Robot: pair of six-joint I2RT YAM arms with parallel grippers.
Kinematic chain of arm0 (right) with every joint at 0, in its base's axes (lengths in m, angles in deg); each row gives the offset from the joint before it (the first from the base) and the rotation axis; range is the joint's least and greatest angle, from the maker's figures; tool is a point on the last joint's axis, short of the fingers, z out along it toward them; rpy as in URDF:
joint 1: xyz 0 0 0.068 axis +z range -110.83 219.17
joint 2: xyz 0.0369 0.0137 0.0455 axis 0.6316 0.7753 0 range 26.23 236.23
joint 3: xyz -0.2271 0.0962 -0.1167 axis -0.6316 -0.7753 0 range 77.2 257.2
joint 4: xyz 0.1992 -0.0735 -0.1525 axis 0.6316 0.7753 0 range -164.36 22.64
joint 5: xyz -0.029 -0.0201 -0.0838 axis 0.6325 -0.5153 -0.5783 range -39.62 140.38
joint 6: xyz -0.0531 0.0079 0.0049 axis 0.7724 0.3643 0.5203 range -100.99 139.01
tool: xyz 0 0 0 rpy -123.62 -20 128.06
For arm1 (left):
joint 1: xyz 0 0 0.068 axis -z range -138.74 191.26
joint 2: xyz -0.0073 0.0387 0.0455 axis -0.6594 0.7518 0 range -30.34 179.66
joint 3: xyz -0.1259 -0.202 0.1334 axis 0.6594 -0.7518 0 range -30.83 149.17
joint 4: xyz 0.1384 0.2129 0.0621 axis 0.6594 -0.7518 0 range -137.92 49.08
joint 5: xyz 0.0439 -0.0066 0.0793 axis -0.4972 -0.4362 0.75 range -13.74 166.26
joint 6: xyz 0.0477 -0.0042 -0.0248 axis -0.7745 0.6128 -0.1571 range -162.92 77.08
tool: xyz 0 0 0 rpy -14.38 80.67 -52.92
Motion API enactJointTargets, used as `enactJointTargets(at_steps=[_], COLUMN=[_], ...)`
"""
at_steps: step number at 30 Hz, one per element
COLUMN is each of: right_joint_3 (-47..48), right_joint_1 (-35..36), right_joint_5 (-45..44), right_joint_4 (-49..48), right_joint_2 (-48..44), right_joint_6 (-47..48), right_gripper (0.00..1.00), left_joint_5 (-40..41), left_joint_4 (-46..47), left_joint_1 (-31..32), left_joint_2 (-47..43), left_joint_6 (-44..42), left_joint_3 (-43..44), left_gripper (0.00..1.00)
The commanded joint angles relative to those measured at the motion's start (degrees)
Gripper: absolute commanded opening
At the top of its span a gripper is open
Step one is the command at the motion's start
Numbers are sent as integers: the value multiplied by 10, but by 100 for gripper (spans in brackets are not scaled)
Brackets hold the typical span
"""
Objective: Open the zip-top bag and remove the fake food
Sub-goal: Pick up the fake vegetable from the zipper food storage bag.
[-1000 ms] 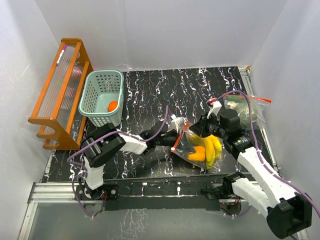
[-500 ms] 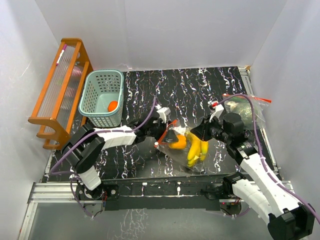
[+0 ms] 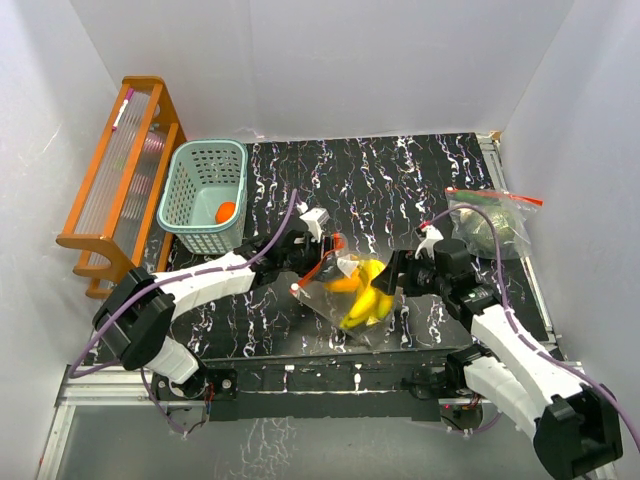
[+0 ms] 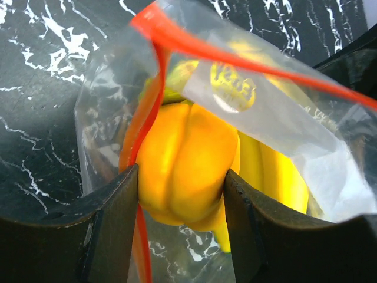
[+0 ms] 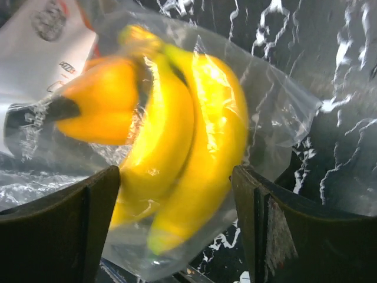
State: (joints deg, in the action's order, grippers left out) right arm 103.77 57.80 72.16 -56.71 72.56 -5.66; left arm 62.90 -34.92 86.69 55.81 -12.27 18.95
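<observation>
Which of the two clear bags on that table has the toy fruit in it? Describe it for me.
Start at the black marbled table and look at the middle of its near edge. The zip-top bag there shows a yellow banana bunch and an orange-yellow bell pepper inside; the other bag, at the far right, shows neither.

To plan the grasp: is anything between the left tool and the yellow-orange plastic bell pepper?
No: the clear plastic zip-top bag holds the bell pepper, but the left tool reaches in through its open mouth and grips the pepper directly.
</observation>
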Motion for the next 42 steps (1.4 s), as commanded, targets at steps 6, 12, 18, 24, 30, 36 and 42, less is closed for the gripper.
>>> enactJointTargets(at_steps=[6, 12, 18, 24, 30, 36, 42], right_joint_3=[-61, -74, -44, -17, -2, -12, -15], right_joint_1=[0, 0, -1, -3, -4, -4, -4], right_joint_5=[3, 4, -46, -88, -90, -86, -75], right_joint_4=[-89, -115, -87, -70, -78, -92, -98], right_joint_2=[86, 57, 15, 31, 63, 74, 87], right_joint_6=[-78, -94, -84, -73, -66, -63, -58], right_gripper=[61, 16, 8, 7, 8, 8, 8], left_joint_5=[-26, -34, -43, -70, -86, -74, -45], left_joint_4=[-24, -25, -18, -38, -62, -104, -145], left_joint_1=[-24, -40, -48, -84, -122, -164, -238], left_joint_2=[-28, -24, -36, -73, -131, -157, -150], left_joint_6=[6, 4, 9, 8, 12, 1, -4], left_joint_3=[5, 9, 2, 8, 23, 57, 108], left_gripper=[35, 35, 35, 35, 35, 35, 36])
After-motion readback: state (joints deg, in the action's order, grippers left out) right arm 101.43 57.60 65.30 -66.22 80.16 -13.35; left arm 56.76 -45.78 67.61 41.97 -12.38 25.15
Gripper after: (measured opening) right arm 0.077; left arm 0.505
